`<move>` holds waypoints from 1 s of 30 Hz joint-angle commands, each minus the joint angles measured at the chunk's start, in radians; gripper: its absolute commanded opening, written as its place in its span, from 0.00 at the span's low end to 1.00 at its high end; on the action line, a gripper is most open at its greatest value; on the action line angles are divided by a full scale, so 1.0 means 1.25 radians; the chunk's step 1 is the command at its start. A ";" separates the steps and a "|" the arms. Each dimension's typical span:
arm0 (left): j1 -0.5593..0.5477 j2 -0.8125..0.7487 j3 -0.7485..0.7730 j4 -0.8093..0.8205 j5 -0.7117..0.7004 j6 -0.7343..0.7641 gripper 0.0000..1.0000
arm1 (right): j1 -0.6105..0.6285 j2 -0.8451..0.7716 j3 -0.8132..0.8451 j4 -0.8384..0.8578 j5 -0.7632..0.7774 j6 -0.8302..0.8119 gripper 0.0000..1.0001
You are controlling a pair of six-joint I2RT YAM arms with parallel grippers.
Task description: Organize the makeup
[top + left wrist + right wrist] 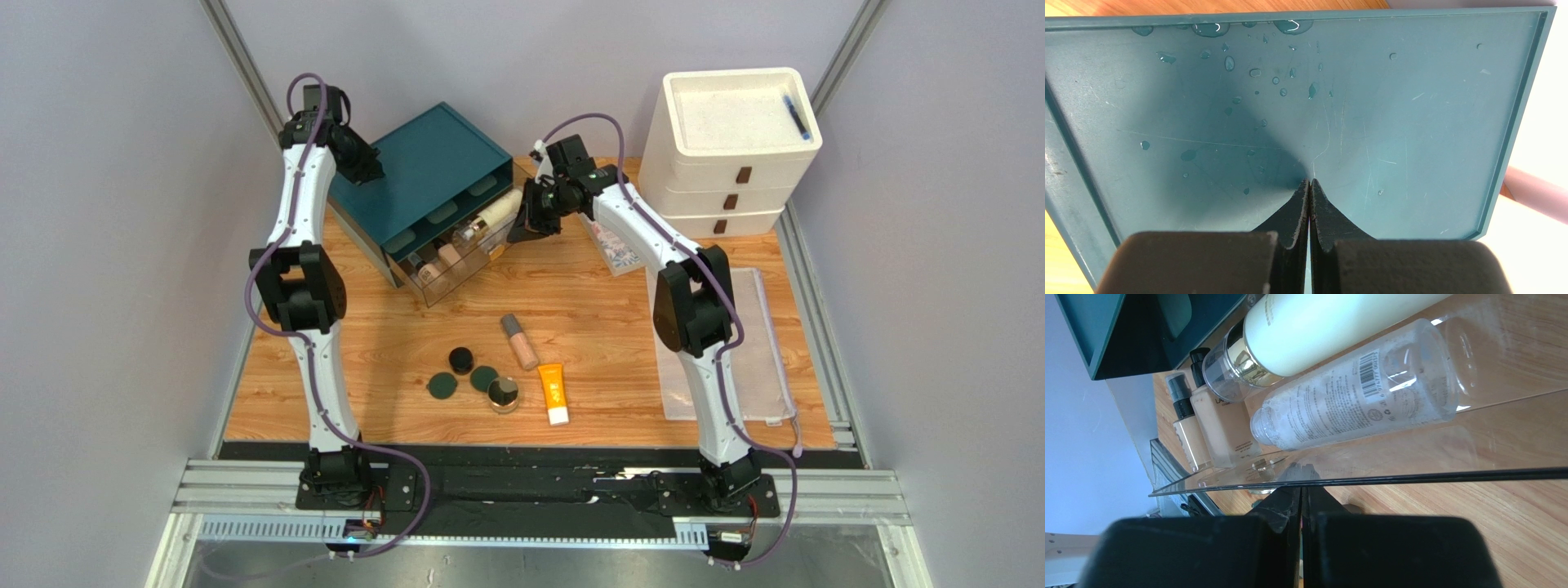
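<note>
We see a wooden table (613,319) with a teal drawer box (429,159) at the back. Its clear drawer (1413,476) is pulled out toward us.

Lying in the drawer are a clear bottle (1364,395), a cream-gold bottle (1321,327) and beige foundation bottles (1220,425).

The right gripper (1301,478) has its fingers pressed together, pinching nothing. Its tips are at the drawer's clear front wall; we cannot tell if they touch it. The left gripper (1309,184) is also pressed together and empty, with its tips on or just above the box's flat top.

The loose makeup lies on the table nearer the arm bases than either gripper: a tan bottle (519,341), an orange tube (553,392) and round dark compacts (460,359). The tan bottle's long axis runs roughly front to back. We judge the right gripper the nearer one, so it would draw back toward its own base to reach the bottle.
</note>
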 commanded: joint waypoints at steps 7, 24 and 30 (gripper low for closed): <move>-0.014 0.058 -0.053 -0.173 0.019 0.042 0.00 | -0.001 -0.120 -0.070 0.066 0.001 -0.057 0.01; -0.014 0.078 -0.050 -0.181 0.083 0.068 0.00 | 0.151 -0.270 -0.442 0.010 0.082 -0.385 0.72; -0.013 0.083 -0.054 -0.180 0.095 0.078 0.00 | 0.194 -0.229 -0.479 0.014 0.137 -0.411 0.70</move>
